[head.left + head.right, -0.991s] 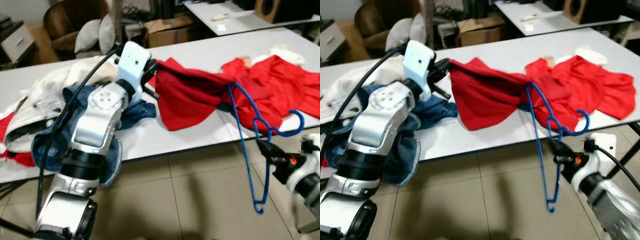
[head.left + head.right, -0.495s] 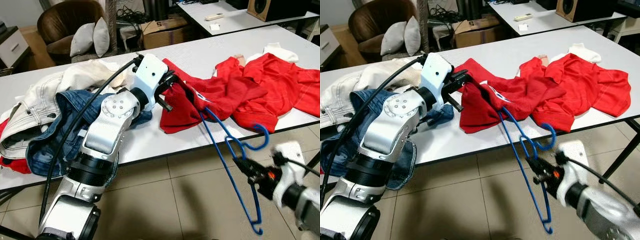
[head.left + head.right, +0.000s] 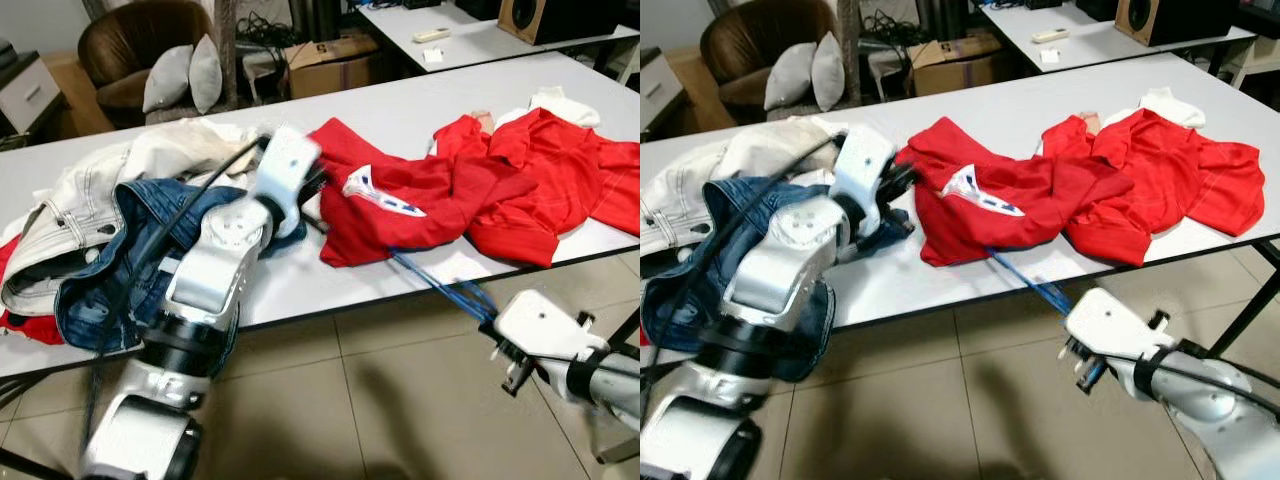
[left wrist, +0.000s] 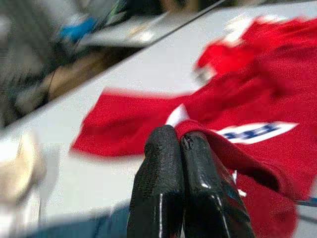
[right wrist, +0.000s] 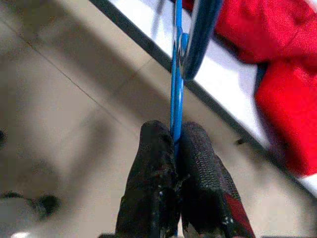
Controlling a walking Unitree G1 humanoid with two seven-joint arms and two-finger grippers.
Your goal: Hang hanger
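A red shirt [image 3: 400, 205] with a white and blue print lies spread on the white table [image 3: 400, 110]. My left gripper [image 4: 180, 141] is shut on a fold of its edge, at the shirt's left side [image 3: 316, 192]. A blue wire hanger [image 3: 440, 285] slants from under the shirt's front hem down past the table's edge. My right gripper [image 5: 174, 136] is shut on the hanger's wire, low in front of the table [image 3: 495, 328]. The hanger's far end is hidden under the red cloth.
A second red garment [image 3: 560, 170] lies at the table's right end. Blue jeans [image 3: 130, 260] and a cream jacket [image 3: 90, 180] are heaped at the left. A brown chair [image 3: 150, 50], a cardboard box [image 3: 335, 65] and another table [image 3: 450, 40] stand behind. A black table leg [image 3: 1250, 310] is at the right.
The hanger has swung from hanging upright to a low slant, its far end now under the shirt. The left gripper has lowered the shirt onto the table.
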